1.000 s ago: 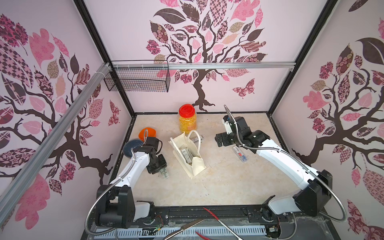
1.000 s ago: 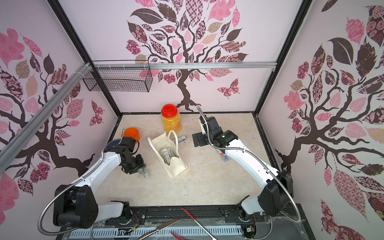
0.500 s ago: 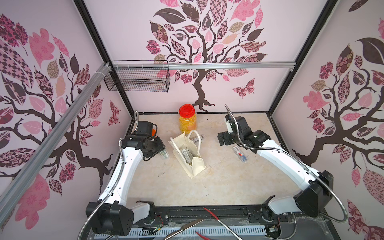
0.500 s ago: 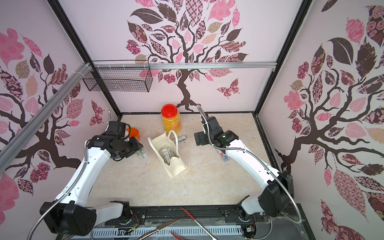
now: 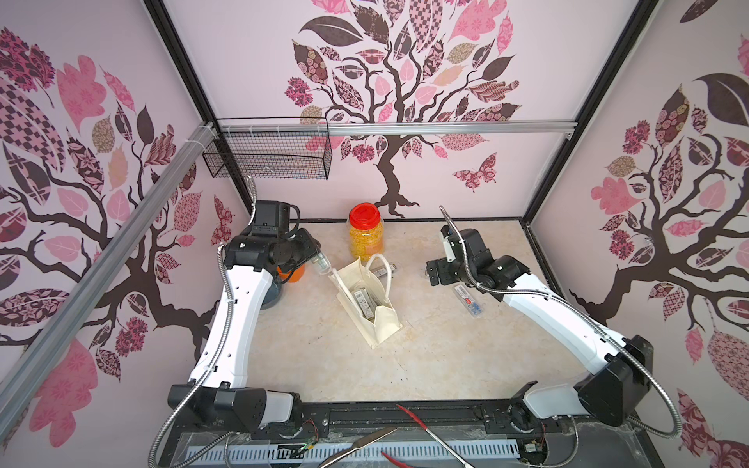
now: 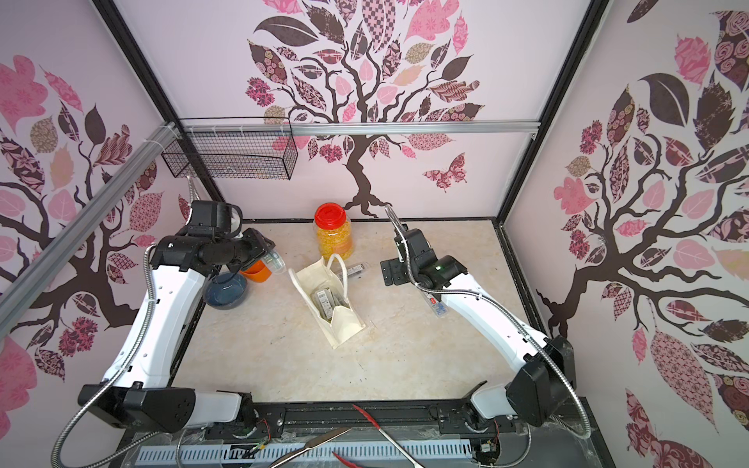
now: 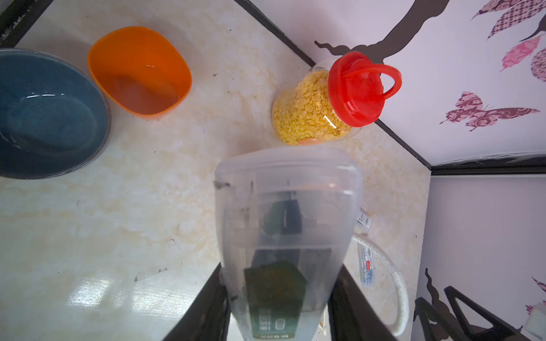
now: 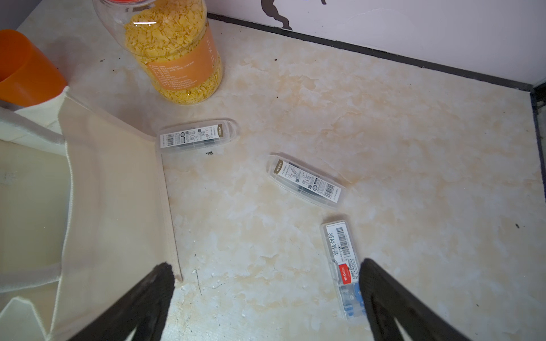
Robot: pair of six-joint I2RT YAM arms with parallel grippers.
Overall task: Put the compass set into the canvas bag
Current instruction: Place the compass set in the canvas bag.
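Left pincer (image 7: 279,307) is gripping the clear-cased compass set (image 7: 283,212), holding it raised off the table (image 7: 118,236).
Its jaws are pinching the case by one end, so the free end is pointing toward the canvas bag (image 5: 385,324). The bag is standing open-mouthed just ahead of and below the tips, likely for a drop-in. Beyond the bag, the right pincer (image 8: 265,265) is hovering wide open over more cases (image 8: 305,180).
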